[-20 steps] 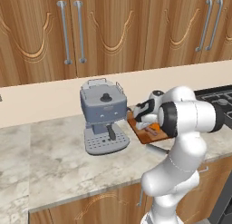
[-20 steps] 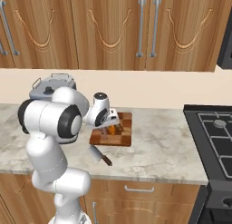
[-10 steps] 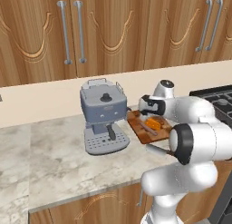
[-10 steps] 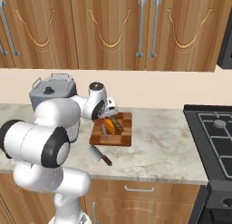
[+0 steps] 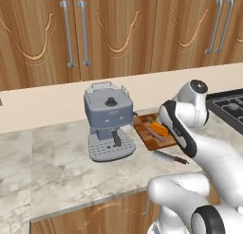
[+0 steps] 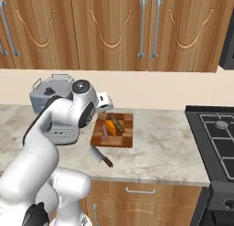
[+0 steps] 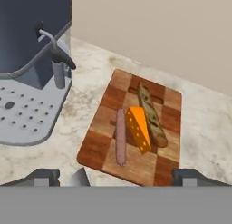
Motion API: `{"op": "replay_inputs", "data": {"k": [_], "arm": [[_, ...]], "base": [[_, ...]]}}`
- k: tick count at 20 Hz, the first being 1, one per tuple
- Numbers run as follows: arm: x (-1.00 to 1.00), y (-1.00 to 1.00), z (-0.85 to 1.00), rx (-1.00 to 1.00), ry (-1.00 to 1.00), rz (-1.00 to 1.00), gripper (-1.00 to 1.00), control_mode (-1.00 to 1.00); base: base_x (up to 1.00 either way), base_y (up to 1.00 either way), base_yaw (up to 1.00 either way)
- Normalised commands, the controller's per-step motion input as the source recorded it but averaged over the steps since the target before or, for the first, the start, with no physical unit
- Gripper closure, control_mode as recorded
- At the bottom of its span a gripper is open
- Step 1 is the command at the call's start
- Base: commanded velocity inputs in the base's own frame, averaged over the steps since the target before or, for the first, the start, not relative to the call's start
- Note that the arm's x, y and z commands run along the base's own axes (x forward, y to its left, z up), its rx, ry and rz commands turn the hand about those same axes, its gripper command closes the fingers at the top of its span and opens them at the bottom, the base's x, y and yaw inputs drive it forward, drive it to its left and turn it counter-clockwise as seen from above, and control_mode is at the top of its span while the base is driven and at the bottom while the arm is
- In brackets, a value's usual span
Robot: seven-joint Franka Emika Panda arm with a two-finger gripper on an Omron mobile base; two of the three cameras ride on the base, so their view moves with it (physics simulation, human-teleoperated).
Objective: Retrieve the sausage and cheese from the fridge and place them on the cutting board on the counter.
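Sausage and cheese on cutting board, touching.
End effector wide open, empty, above board's near edge on bench.

Grey coffee machine; knife nearby; stove right.

Base views flank cutting board; hand view overhead (close).
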Motion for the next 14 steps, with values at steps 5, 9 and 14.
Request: {"op": "replay_inputs", "data": {"k": [5, 9, 14], "arm": [[-0.95, -0.02, 1.0, 0.0, -0.08, 0.0, -1.0, -1.0], [-0.97, -0.03, 0.96, 0.02, -0.1, 0.0, -1.0, -1.0], [-1.0, 0.0, 0.95, 0.04, -0.2, 0.0, -1.0, -1.0]], "base": [[0.0, 0.0, 0.0], [0.0, 0.0, 0.0], [0.0, 0.0, 0.0]]}}
